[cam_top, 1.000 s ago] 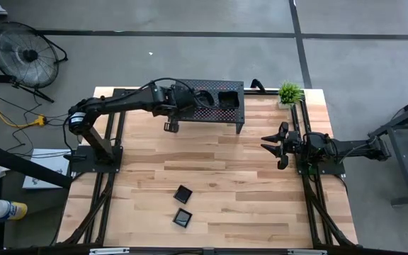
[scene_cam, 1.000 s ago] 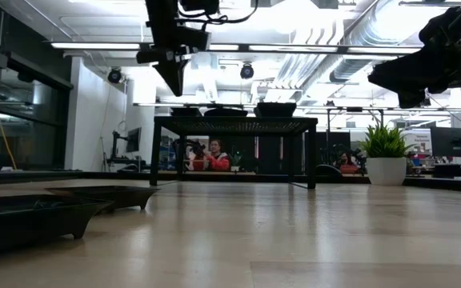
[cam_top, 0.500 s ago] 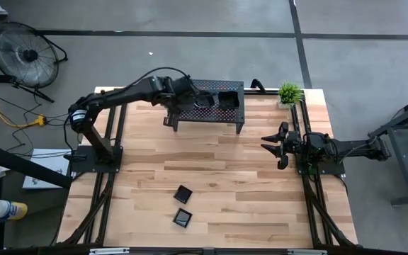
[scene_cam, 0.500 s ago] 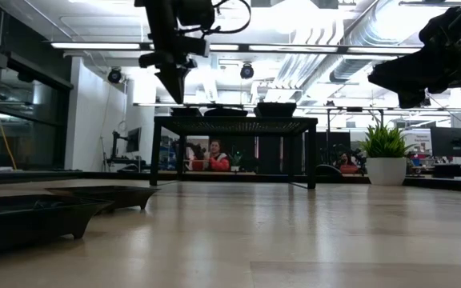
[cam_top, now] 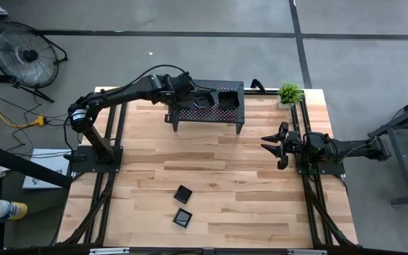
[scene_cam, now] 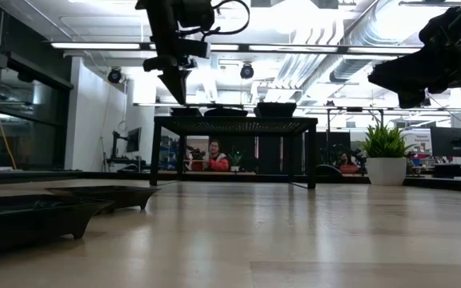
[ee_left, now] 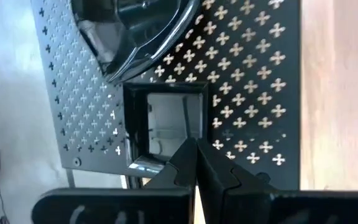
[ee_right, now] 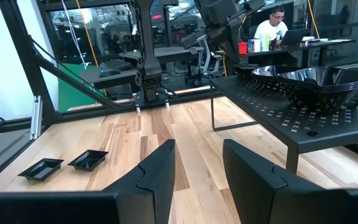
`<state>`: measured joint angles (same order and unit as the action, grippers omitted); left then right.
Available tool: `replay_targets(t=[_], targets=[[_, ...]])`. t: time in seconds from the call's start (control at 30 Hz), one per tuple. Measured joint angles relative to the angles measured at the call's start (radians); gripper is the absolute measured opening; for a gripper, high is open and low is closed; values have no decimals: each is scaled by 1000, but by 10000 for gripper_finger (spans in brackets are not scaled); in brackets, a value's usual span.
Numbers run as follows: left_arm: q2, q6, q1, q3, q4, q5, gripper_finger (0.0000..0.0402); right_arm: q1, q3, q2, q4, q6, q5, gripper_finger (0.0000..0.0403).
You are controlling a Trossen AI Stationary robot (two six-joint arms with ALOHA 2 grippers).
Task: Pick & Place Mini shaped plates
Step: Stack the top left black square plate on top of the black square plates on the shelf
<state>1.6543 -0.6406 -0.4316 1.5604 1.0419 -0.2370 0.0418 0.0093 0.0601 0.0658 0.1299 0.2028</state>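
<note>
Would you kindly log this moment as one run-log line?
left gripper: shut, above square plate on rack | right gripper: open, idle at table's right | two plates on table

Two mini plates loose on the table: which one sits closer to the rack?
The upper one in the high view, turned diamond-wise. The other plate lies just beyond it, farther from the perforated rack, toward the table's front edge.

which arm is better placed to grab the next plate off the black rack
Left, most likely. The left end effector hangs over the rack, fingers together above a square plate. The right end effector, open, waits by the table's right edge, well away from the rack.
</note>
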Motion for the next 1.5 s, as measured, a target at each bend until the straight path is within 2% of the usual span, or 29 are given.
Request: replay_targets(t=[0.17,0.4,1.07,1.5], targets=[[0,16,0,0,8,33,0,0,0,0,0,0,0,129],[0,-6,0,0,23,183,0,0,0,0,1,0,0,129],[0,-11,-1,0,4,201,0,0,0,0,2,0,0,129],[1,-26,-63,0,-1,257,0,0,0,0,0,0,0,129]])
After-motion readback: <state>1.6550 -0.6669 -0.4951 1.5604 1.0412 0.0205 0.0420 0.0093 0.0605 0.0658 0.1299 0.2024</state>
